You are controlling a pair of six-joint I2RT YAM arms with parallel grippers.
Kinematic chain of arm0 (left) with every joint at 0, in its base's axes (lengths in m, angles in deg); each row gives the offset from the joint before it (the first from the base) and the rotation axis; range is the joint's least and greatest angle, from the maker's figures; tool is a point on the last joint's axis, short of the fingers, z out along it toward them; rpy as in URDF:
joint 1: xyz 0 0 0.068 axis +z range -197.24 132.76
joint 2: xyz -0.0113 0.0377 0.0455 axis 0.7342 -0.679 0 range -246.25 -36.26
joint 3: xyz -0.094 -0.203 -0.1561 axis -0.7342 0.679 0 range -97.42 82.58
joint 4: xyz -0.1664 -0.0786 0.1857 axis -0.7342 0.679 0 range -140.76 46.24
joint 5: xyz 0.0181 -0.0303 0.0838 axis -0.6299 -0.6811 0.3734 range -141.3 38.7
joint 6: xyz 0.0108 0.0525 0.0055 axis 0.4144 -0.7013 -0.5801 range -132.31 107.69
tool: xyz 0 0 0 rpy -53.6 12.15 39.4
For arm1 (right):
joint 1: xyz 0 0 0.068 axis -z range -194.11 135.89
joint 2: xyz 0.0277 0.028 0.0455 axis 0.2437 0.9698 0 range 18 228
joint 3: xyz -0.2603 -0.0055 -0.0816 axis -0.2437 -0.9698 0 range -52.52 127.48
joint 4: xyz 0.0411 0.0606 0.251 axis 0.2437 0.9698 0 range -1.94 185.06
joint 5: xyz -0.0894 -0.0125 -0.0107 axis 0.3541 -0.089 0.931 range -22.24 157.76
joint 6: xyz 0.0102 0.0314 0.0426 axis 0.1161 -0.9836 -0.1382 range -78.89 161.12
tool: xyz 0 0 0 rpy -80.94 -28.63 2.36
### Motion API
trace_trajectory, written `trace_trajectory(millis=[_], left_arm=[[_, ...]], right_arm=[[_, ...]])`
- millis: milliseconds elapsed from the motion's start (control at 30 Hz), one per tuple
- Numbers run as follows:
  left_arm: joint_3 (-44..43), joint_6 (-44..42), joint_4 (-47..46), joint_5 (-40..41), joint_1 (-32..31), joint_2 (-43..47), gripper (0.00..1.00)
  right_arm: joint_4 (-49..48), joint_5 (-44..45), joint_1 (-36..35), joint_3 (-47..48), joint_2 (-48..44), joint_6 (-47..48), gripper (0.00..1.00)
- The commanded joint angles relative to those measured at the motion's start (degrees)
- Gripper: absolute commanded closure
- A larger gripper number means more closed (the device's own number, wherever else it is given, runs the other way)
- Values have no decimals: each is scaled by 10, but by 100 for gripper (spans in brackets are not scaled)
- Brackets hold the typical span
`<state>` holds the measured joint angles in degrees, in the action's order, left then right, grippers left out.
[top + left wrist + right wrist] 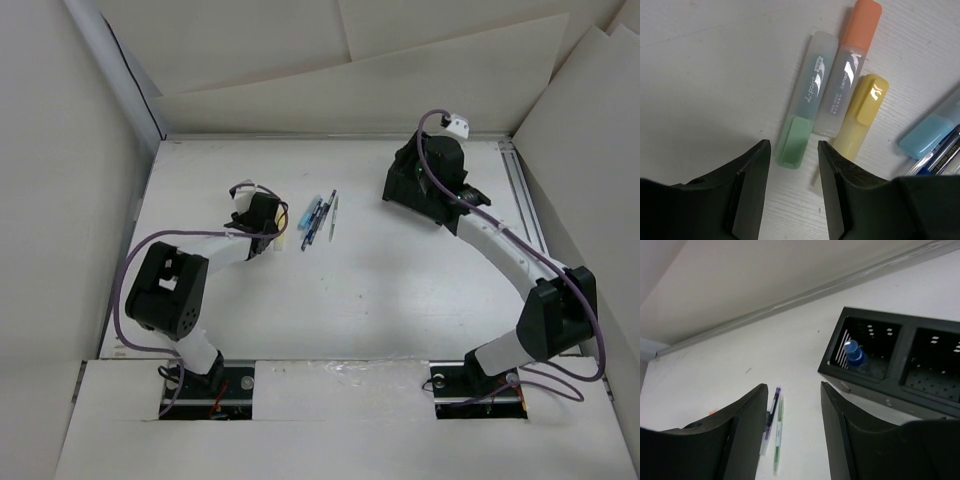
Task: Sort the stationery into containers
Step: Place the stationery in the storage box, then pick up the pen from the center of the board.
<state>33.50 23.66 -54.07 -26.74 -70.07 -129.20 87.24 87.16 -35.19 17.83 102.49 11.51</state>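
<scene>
The left gripper (pixel 793 150) hangs open over the green highlighter (pixel 802 115), jaws straddling its cap end, nothing grasped. The orange highlighter (pixel 847 75) lies against the green one, with the yellow highlighter (pixel 862 112) just beyond. The finger on that side may land on a neighbour, though the gap is hard to judge, pinching two or scattering them. The right gripper (pixel 792 390), also open and empty, hovers well apart from the green highlighter, by the black box (pixel 865 382) holding a blue-capped object (pixel 854 354).

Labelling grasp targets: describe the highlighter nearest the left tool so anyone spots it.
On the white table, three stubby highlighters lie side by side before the left tool. The green highlighter is leftmost in the left wrist view, cap nearest the tool. Only its cap is green, unlike the orange highlighter and yellow highlighter alongside.
</scene>
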Motion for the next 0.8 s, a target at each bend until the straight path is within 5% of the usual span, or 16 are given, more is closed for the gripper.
trace_trajectory(millis=[0,300,600,767], left_arm=[[-44,-18,-2,1,-1,-26,61],[-69,-11,22,29,-1,-78,69],[-59,0,41,31,-1,-71,66],[-29,5,28,31,-1,-40,99]], right_arm=[[-14,-16,-24,-3,2,-5,48],[-14,-5,-52,-9,2,-5,48],[-14,-5,-63,-9,-8,-5,47],[-14,-35,-63,-14,-8,-5,38]])
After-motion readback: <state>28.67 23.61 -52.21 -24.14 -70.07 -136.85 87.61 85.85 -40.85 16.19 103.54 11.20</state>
